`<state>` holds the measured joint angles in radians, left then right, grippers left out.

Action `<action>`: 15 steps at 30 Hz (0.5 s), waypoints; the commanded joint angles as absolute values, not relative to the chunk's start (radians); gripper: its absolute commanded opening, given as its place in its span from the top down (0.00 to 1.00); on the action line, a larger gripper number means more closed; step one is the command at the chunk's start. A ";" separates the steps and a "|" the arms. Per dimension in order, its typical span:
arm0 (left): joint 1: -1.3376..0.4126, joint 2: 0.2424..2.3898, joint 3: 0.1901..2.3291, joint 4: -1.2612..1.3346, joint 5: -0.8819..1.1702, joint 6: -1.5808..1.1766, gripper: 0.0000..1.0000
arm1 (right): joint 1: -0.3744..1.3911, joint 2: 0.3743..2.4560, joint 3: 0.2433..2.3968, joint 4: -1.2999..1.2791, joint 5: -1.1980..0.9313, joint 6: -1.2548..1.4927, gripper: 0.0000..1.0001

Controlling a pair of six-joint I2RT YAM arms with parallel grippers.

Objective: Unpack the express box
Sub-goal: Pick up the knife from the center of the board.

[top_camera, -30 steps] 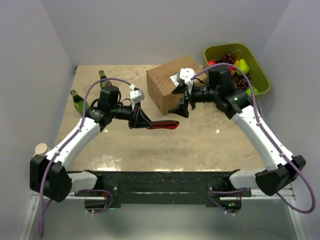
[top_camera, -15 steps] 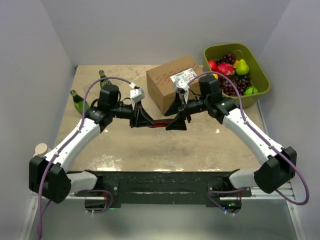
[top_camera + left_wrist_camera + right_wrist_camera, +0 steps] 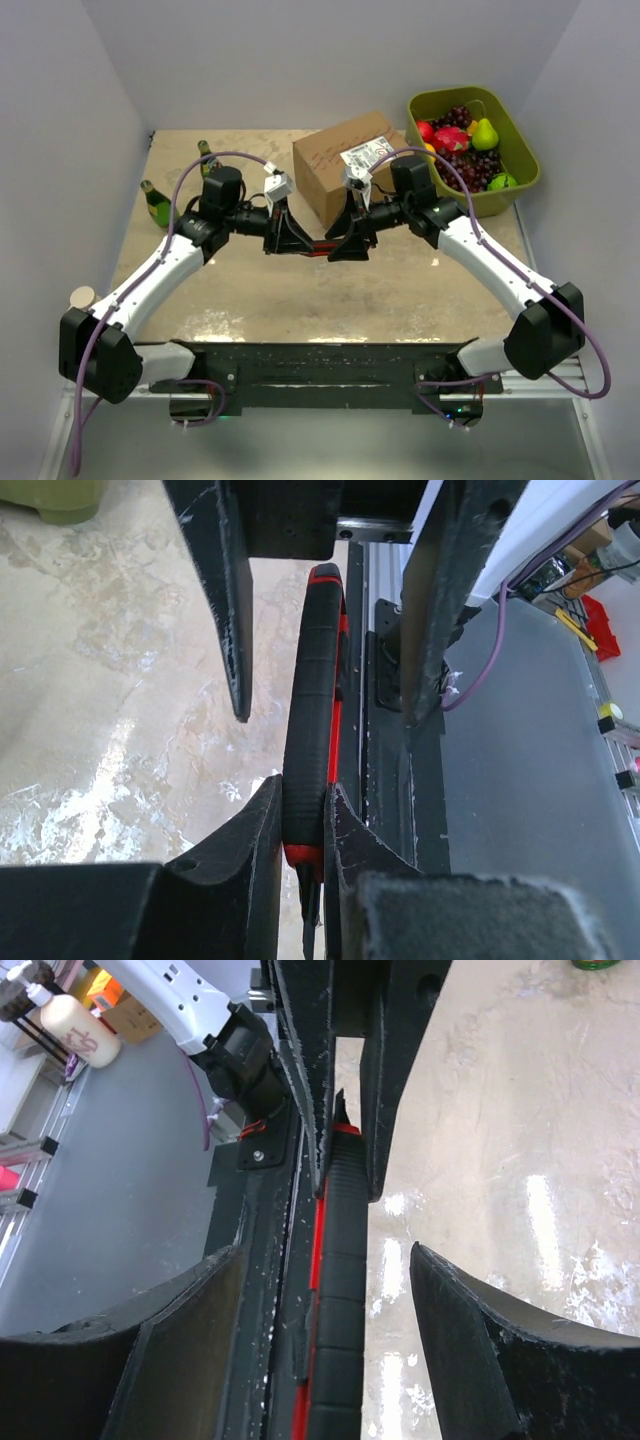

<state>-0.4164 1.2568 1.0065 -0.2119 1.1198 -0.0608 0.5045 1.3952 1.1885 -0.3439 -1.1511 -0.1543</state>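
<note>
overhead camera looks down; close wrist cameras seemingly share one red-black tool (image 3: 310, 730).

The express box (image 3: 340, 170) is brown with a white label (image 3: 365, 152); the tub (image 3: 528, 150) right of it is olive green. The ribbed tool (image 3: 310, 710) in front of the box is black, seemingly edged in red.

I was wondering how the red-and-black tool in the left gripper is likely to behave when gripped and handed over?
Probably stiff: the tool spans straight from the left gripper toward the right gripper without sagging. Its ribbed black grip likely resists slipping. Being slim and long, it may pivot if pinched at one end only.
</note>
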 commanded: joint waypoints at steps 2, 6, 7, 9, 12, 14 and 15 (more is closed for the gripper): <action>-0.423 1.240 1.106 -0.267 1.138 -0.035 1.00 | 0.503 1.379 1.192 -0.330 -1.178 -0.138 0.29; -0.423 1.238 1.109 -0.296 1.150 -0.017 1.00 | 0.502 1.379 1.222 -0.449 -1.196 -0.222 0.31; -0.423 1.236 1.108 -0.293 1.155 -0.017 1.00 | 0.503 1.384 1.230 -0.475 -1.198 -0.239 0.33; -0.423 1.236 1.097 -0.281 1.155 -0.024 1.00 | 0.502 1.404 1.249 -0.512 -1.209 -0.262 0.37; -0.422 1.233 1.086 -0.262 1.144 -0.028 1.00 | 0.500 1.413 1.269 -0.551 -1.207 -0.305 0.41; -0.422 1.230 1.082 -0.262 1.143 -0.023 1.00 | 0.502 1.416 1.281 -0.604 -1.201 -0.352 0.42; -0.422 1.229 1.078 -0.262 1.144 -0.021 1.00 | 0.502 1.422 1.293 -0.626 -1.201 -0.368 0.45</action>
<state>-0.4221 1.2579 1.0634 -0.3027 1.1339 -0.0330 0.5022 1.4147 1.2293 -0.5014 -1.1706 -0.2687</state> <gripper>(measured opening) 0.192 0.586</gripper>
